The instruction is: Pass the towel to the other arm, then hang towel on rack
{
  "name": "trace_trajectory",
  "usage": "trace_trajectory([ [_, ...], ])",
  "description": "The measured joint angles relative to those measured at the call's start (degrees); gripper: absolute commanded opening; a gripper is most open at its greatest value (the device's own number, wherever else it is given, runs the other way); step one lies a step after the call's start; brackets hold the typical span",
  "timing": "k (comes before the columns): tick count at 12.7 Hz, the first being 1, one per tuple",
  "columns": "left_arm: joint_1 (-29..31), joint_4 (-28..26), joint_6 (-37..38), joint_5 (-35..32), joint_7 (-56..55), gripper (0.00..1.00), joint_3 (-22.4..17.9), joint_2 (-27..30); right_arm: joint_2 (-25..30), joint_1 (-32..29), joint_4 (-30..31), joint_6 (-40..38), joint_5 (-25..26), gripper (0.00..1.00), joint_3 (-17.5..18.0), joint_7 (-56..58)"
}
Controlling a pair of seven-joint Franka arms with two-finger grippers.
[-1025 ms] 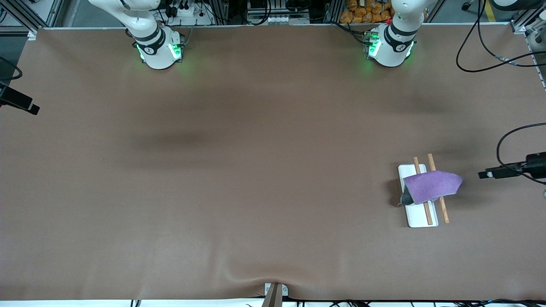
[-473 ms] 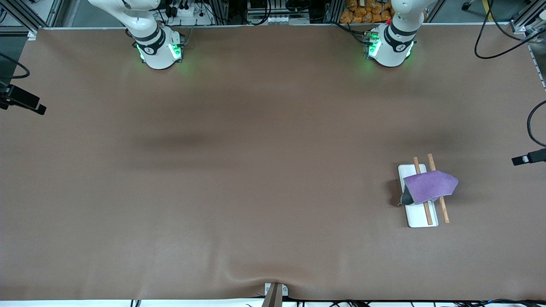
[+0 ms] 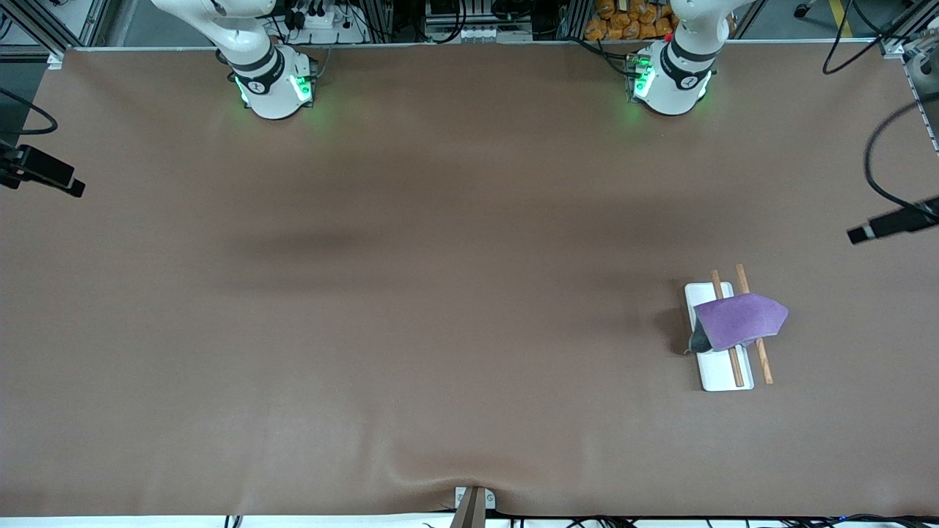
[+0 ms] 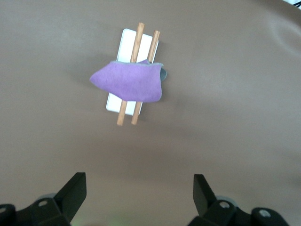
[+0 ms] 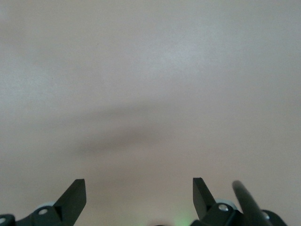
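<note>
**Towel draped over the rack, both grippers empty**

Lying across the two wooden rods (image 3: 736, 345) of the rack (image 3: 722, 378), the purple towel (image 3: 739, 320) covers their middle stretch, with a bit of its dark grey reverse showing at the edge toward the right arm's end of the table. The rods' ends stick out from under the cloth on both sides, nearer to and farther from the front camera. The rack's white base sits flat on the brown table (image 3: 440, 293), toward the left arm's end.

The left gripper (image 4: 140, 188) is up in the air above bare table near the rack, its two black fingers (image 4: 75, 188) spread wide with nothing between them; its wrist view looks down on towel and rack together. The right gripper (image 5: 139, 190) waits over bare table at the right arm's end, fingers likewise wide apart and holding nothing. No container is on the table.
</note>
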State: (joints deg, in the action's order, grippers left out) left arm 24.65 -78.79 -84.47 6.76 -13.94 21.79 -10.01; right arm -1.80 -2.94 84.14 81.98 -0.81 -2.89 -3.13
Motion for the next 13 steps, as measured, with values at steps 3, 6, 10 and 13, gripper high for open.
trace_trajectory([
  [3,-0.3,-0.3,1.7,-7.2,-4.2,1.00,6.5,1.8,0.0,0.0,0.1,-0.2,0.0,1.00,-0.1,0.0],
  [6,0.0,-0.7,1.7,-7.6,-4.1,1.00,6.6,1.8,0.0,-0.1,0.0,-0.2,0.0,1.00,-0.3,0.0],
  [10,0.1,-0.6,1.7,-7.6,-4.1,1.00,6.6,3.4,0.1,-0.1,0.0,-0.2,0.0,1.00,-0.2,0.0],
  [13,0.1,-0.6,1.7,-7.6,-4.0,1.00,6.7,4.4,0.1,-0.1,0.0,-0.2,0.0,1.00,-0.3,0.0],
])
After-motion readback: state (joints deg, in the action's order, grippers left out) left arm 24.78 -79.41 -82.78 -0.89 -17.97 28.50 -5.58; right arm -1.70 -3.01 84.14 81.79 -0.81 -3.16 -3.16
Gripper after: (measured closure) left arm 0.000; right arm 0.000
